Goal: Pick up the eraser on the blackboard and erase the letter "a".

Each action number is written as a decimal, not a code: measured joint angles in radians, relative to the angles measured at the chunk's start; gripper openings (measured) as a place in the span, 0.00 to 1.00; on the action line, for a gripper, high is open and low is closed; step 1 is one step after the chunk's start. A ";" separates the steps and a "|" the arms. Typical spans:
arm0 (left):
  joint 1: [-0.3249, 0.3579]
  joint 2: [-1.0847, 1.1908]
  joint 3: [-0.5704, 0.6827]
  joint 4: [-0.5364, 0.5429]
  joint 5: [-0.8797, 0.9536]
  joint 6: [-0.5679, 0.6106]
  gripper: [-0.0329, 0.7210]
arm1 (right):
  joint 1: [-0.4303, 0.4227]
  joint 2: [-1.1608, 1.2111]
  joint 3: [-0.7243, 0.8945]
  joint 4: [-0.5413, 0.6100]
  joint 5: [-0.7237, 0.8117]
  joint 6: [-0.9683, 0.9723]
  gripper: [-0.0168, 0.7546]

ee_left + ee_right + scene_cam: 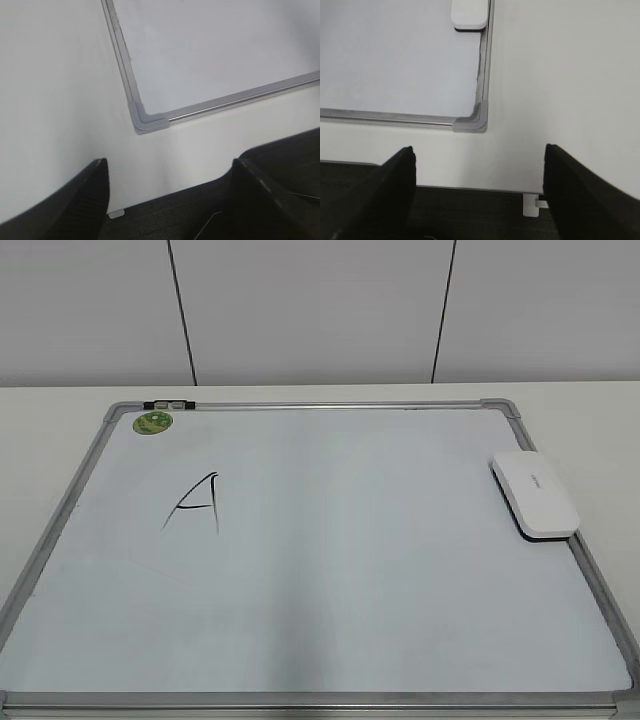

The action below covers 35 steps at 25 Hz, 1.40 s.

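Nothing started: eraser (pixel 534 493) lay untouched at right-centre of blackboard (pixel 330 706), only a capital A (pixel 195 503) apparently visible, both grippers' jaws apart.

Even, diffuse light fills all three views, bright with no harsh glare, and the large white rectangular whiteboard with a silver metal frame (pixel 330 570) shows only faint vertical bands of softer sheen across its surface. The flat white rounded plastic eraser (pixel 534 492) shows a thin black base along its near edge. Both wrist views are softer and dimmer, with the black end effector fingers (pixel 75 200) (pixel 580 195) blurred in the foreground.
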 joint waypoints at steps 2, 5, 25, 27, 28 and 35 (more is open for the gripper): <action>0.000 -0.002 0.016 0.011 -0.024 0.000 0.77 | 0.000 -0.006 0.037 0.000 0.001 -0.002 0.78; 0.000 -0.004 0.036 0.025 -0.069 0.000 0.77 | 0.000 -0.006 0.055 0.000 -0.003 -0.002 0.78; 0.000 -0.004 0.049 0.033 -0.098 0.000 0.77 | 0.000 -0.006 0.099 -0.001 -0.128 -0.002 0.78; 0.000 -0.004 0.049 0.033 -0.098 0.000 0.76 | 0.000 -0.006 0.099 -0.001 -0.128 -0.002 0.78; 0.000 -0.004 0.049 0.033 -0.098 0.000 0.76 | 0.000 -0.006 0.099 -0.001 -0.128 -0.002 0.78; 0.000 -0.004 0.049 0.033 -0.098 0.000 0.74 | 0.000 -0.006 0.099 -0.001 -0.130 -0.002 0.78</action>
